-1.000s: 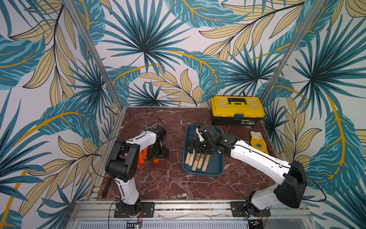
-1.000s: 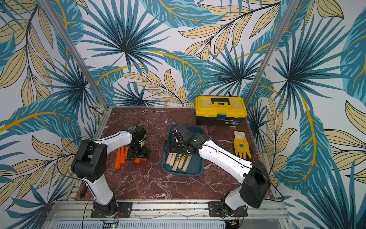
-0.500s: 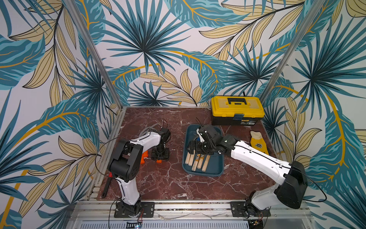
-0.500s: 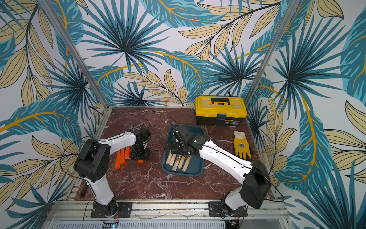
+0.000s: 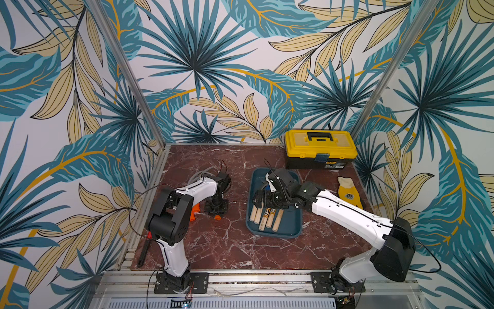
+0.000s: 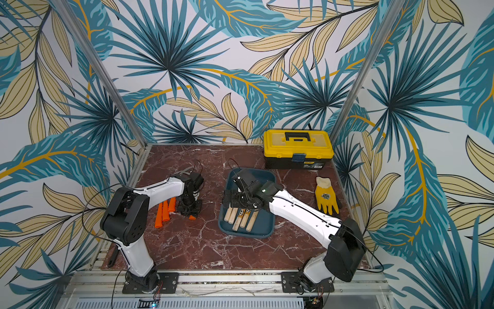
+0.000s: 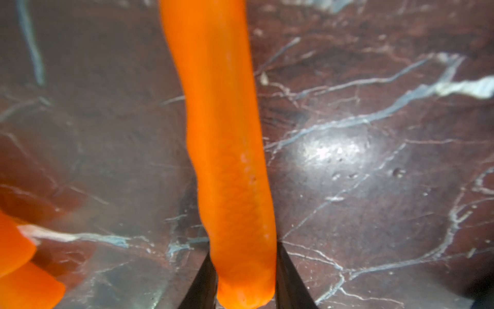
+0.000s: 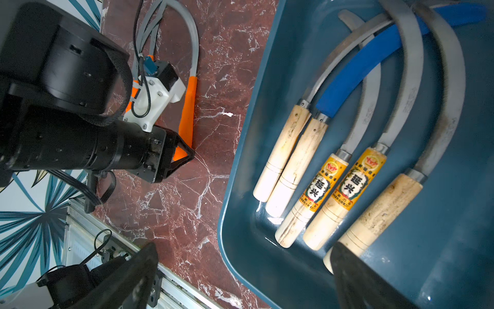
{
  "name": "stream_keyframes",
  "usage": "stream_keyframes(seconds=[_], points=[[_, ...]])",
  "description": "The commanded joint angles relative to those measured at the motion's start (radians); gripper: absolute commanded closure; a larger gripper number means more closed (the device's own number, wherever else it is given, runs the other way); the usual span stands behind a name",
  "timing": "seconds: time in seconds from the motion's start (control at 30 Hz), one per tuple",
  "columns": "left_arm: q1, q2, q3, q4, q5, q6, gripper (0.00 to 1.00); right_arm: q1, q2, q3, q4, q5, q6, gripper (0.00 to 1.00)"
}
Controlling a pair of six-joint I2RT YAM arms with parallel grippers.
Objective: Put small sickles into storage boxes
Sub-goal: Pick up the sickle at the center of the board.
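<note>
The left gripper (image 7: 243, 247) is closed on the bright orange plastic handle of a small sickle (image 7: 222, 120). Its black fingers (image 7: 200, 289) press both sides just short of the rounded butt. From there the handle runs straight ahead of the gripper, its long axis roughly parallel to the long wall of the shallow dark teal plastic tray (image 5: 290, 223). The butt points toward the tray's end nearest the arm bases, the curved grey blade toward its far end. The sickle sits beside the tray on the left arm's side, apart from the wall; whether it is lifted I cannot tell. I judge the carry goes sideways over that wall with little turning, since the five pale wooden-handled sickles (image 8: 344, 187) inside lie much alike. The right gripper (image 8: 244, 248) hangs over the tray, spread wide and empty.
</note>
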Motion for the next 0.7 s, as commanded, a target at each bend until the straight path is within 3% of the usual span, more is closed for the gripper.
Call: stream_keyframes(seconds=[0.0,0.67], points=[[-0.004,0.014,0.017,0.022,-0.007,0.004,0.77,0.005,-0.012,0.003,-0.01,0.017,-0.01,0.0],[-0.035,-0.101,0.075,-0.032,0.026,-0.032,0.8,0.004,-0.046,0.012,-0.055,0.055,-0.038,0.01]])
